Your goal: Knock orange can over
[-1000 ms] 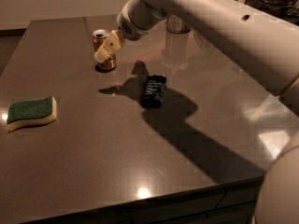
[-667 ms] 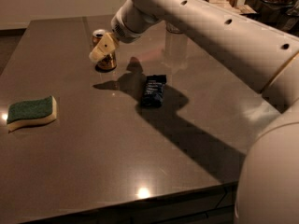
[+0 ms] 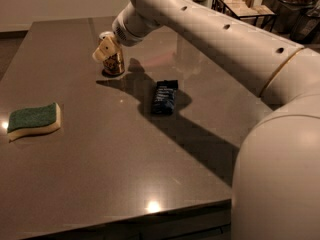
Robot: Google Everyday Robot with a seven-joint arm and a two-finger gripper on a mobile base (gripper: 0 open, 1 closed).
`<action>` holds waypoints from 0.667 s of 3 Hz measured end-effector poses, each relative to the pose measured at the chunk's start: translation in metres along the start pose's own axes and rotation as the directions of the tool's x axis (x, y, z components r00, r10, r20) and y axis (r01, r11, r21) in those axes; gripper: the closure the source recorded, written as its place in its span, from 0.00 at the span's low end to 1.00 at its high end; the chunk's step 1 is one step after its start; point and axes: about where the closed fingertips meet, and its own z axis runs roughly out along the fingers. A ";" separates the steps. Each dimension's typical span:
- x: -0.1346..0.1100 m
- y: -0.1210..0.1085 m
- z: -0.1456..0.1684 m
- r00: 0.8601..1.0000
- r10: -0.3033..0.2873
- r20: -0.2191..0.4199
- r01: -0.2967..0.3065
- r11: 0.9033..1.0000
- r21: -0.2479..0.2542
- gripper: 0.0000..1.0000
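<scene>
1. Since the earlier frames the tool (image 3: 106,49) has slid a little to the left across the front of the orange can (image 3: 115,64). The arm (image 3: 215,39) has swung closer to the camera and now fills more of the right side of the view.
2. The orange can has not shifted. It stands upright at the same spot on the far left part of the desk (image 3: 100,179), with its silver top showing just above the tool.
3. The tool sits at the can's upper half on the side facing the camera, overlapping it in the view and appearing to touch it. The tool is wide apart, though whether it is starting to close cannot be told from here, and it is not clearly clamped on anything.
4. A dark blue packet (image 3: 165,97) lies flat on the desk to the right of the can and nearer the camera, apart from both can and tool. It is where it was before.
5. A sponge (image 3: 33,120), green on top with a pale yellow underside, lies near the left edge of the desk, well apart from the can, and is also unmoved.
6. The arm's shadow (image 3: 200,139) runs from the base of the can past the packet toward the near right edge of the desk.
7. Behind the desk at the upper right stands a dark wire rack (image 3: 240,1) holding pale boxes.
</scene>
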 end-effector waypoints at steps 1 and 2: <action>-0.007 0.001 0.006 1.000 0.006 0.021 -0.006 1.000 -0.020 0.49; -0.009 0.003 -0.003 0.999 0.011 0.036 -0.009 0.999 -0.046 0.73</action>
